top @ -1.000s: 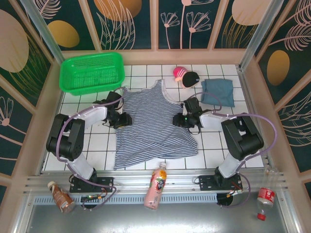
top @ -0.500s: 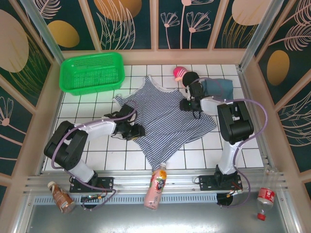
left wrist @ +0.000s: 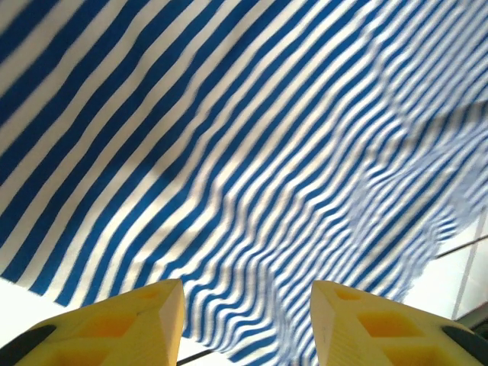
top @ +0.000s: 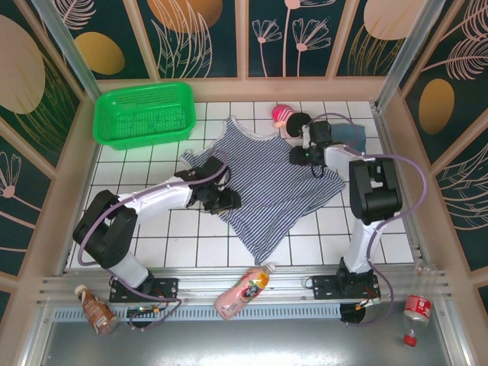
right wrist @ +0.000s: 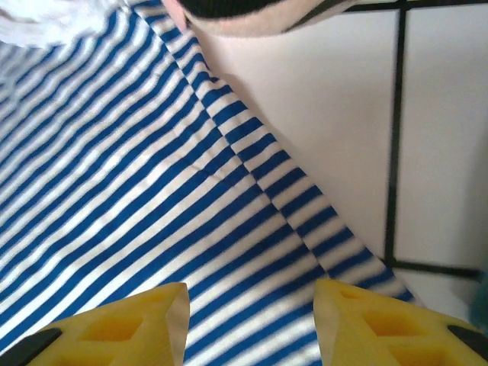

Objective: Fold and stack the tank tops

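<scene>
The white tiled surface (top: pixel 152 244) carries everything, fenced by panels painted with pale plant shapes. Spread at a slant across its middle lies the striped tank top (top: pixel 274 191), navy and white, neckline toward the far side and one hem corner pointing at the near edge. The green basket (top: pixel 142 136) stands in the far left corner, apart from the cloth. The blue-grey tank top (top: pixel 349 136) sits folded flat at the far right, partly behind the right arm.

On the metal ledge before the surface lie a pink bottle (top: pixel 240 288), a brown bottle (top: pixel 93 303) and a clear bottle with a red label (top: pixel 415 311); the printing on each is too small to read. A small pink-and-black toy (top: pixel 288 117) rests just beyond the striped top's neckline.

The left fingers (top: pixel 227 200) are over the striped top's left side; the wrist view shows them standing apart with striped cloth across the gap, nothing pinched. The right fingers (top: pixel 299 156) are at its right edge, near the toy, likewise parted above the hem and bare tile.
</scene>
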Tool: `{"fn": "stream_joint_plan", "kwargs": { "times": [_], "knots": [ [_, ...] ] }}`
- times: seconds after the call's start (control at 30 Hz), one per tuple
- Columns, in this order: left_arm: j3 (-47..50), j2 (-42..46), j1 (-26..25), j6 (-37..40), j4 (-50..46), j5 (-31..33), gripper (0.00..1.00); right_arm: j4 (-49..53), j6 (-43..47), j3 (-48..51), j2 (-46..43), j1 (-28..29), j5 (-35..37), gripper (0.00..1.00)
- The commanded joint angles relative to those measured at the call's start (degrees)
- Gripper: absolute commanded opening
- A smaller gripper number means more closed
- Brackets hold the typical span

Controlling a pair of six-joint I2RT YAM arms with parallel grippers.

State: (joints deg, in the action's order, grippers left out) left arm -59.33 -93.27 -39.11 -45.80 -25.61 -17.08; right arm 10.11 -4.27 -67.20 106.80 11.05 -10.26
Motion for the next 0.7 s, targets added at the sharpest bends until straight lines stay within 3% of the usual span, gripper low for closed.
{"fn": "stream_joint_plan", "kwargs": {
  "times": [0.0, 0.37, 0.5, 0.67],
  "knots": [
    [-5.4, -2.4, 0.2, 3.8, -4.7, 0.1, 0.48, 5.0, -5.2, 5.6, -10.5, -0.6, -2.6, 0.47],
    [-10.5, -12.1, 0.2, 9.5, -0.2, -2.7, 0.48, 22.0, -26.4, 29.2, -40.2, -0.5, -3.5, 0.28],
    [-11.0, -13.8, 0.3, 11.9, -1.1, -1.7, 0.48, 21.0, -28.8, 34.4, -42.5, -0.5, -4.5, 0.25],
    [-8.2, -12.5, 0.6, 12.0, -0.1, -1.1, 0.49, 15.0, -28.9, 35.2, -38.8, 0.1, -3.9, 0.24]
  ]
}}
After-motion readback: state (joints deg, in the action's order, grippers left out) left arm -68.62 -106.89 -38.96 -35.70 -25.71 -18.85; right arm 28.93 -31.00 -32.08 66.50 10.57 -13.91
